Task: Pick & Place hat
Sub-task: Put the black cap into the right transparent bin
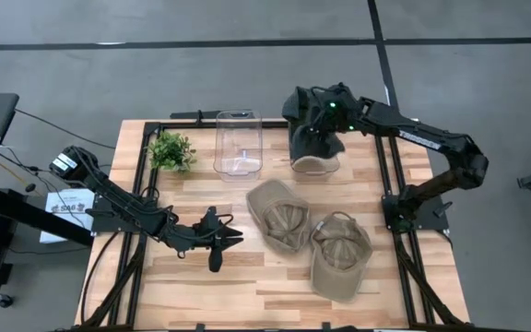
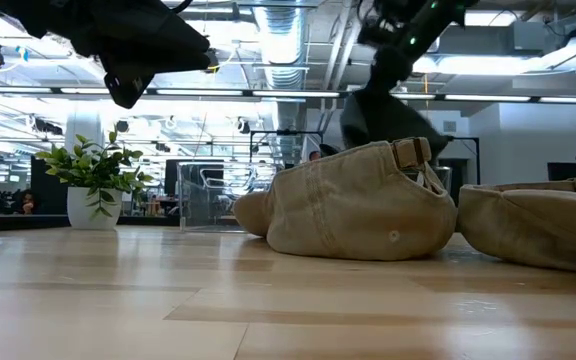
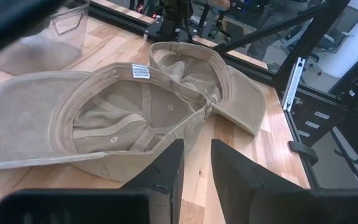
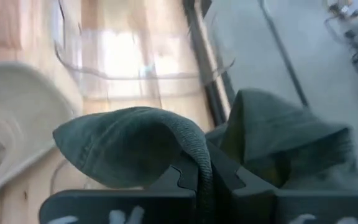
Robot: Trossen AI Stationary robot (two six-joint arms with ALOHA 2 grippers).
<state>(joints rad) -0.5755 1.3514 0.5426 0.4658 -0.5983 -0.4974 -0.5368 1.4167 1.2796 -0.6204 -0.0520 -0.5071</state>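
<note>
Wooden table (image 1: 275, 286), black-framed, under both arms. Right arm stretched across the far edge, right gripper (image 1: 319, 129) clamped on a dark green hat (image 1: 313, 138), fabric folded over and pinched between the fingers (image 4: 185, 177) in the right wrist view; hat hanging above a second clear container (image 1: 315, 166) at the far side of the table, just beside the clear plastic container (image 1: 238, 143). From the low view, same dark hat (image 2: 383, 120) dangling behind the tan caps, clear of the tabletop.

Left arm reaching in from the near left corner, left gripper (image 1: 221, 238) raised over the boards, well apart from the dark hat, fingers (image 3: 166, 171) slightly parted with a narrow gap and nothing between them.

Two tan caps near the middle-right of the table: one (image 1: 279, 214) upside down, inner band and white label showing in the left wrist view (image 3: 114, 115); the other (image 1: 339, 256) touching it on the near-right side, brim toward the near edge.

Small potted plant (image 1: 171, 150) in a white pot at the far left, near the container but apart from it.

Beside the table on the left, a sheet of paper (image 1: 65, 205) on the floor.
</note>
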